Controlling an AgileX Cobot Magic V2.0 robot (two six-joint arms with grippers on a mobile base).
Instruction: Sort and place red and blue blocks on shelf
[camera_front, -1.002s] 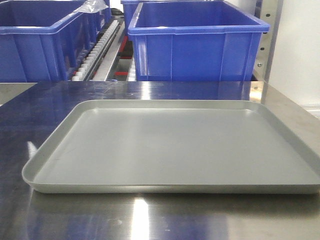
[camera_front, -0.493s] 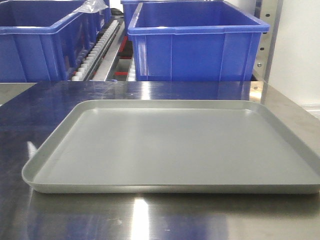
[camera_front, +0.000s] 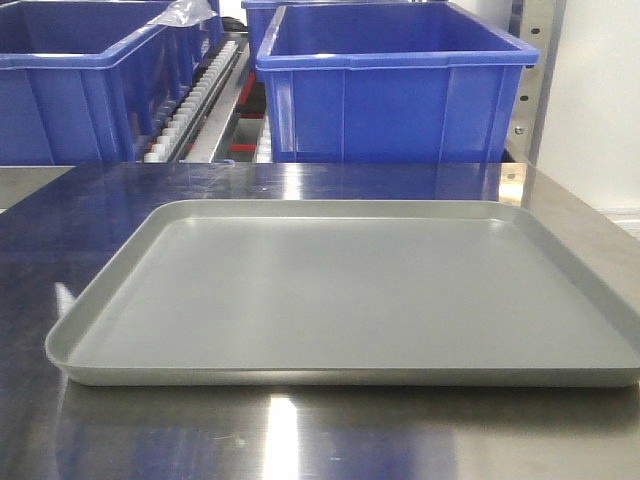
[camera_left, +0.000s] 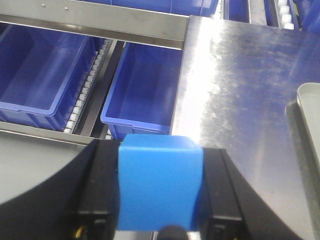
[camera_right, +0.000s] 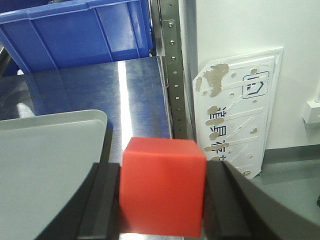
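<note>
Light blue matte cube (camera_left: 160, 186): plain, clamped by left gripper (camera_left: 160, 205), 6 o'clock.
Bright red matte cube (camera_right: 164, 186): plain, clamped by right gripper (camera_right: 162, 202), 6 o'clock.

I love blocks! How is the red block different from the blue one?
The red block is bright red, the blue block light blue. The right claw holds the red block near the grey tray; the left claw holds the blue block near blue bins. Both are plain cubes.
</note>
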